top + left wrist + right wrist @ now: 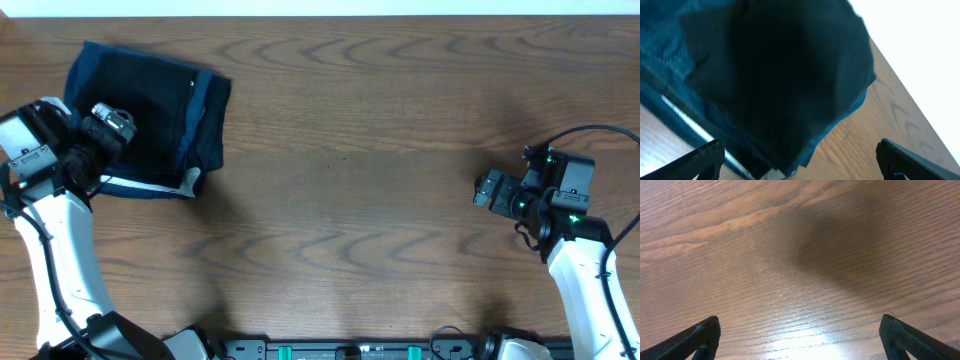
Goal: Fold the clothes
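Overhead: the black shirt (150, 95) lies folded in the upper left of the frame, on top of a dark-blue garment (212, 110) whose white edge (150, 186) shows along the lower side of the pile. The left fingers (118, 125) hang over the left part of this pile. The right fingers (482, 190) are at the right of the frame, above bare table (350, 150), well apart from the clothes.

Left wrist: the shirt fills the middle of the frame, with blue cloth and the white edge showing at the left and below it. The two fingers sit in the lower corners, wide apart, with nothing between them.

Right wrist: only wood grain and a soft shadow. The fingers stand wide apart in the lower corners, holding nothing.
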Action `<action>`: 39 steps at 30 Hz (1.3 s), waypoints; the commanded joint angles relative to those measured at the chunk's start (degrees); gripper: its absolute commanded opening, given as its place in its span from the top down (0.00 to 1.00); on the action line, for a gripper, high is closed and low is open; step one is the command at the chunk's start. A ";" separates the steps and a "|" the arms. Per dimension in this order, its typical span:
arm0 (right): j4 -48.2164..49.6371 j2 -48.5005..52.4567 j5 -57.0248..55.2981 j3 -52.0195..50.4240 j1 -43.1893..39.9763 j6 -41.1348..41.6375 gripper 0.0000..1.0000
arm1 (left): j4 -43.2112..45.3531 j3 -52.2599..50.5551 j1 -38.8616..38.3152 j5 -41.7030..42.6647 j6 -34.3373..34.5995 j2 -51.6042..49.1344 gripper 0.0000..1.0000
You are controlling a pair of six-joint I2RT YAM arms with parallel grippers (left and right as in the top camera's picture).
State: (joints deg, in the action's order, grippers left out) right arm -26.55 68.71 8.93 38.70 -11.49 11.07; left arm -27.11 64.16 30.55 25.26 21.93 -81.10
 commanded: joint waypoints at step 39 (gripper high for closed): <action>-2.97 -45.27 -2.51 -0.57 17.92 -0.85 0.01 | -0.79 0.20 -0.09 -0.26 0.02 0.61 0.02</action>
State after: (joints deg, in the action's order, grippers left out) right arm -28.64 29.52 7.64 38.50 2.57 11.00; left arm -27.90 64.16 30.55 25.26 22.09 -81.10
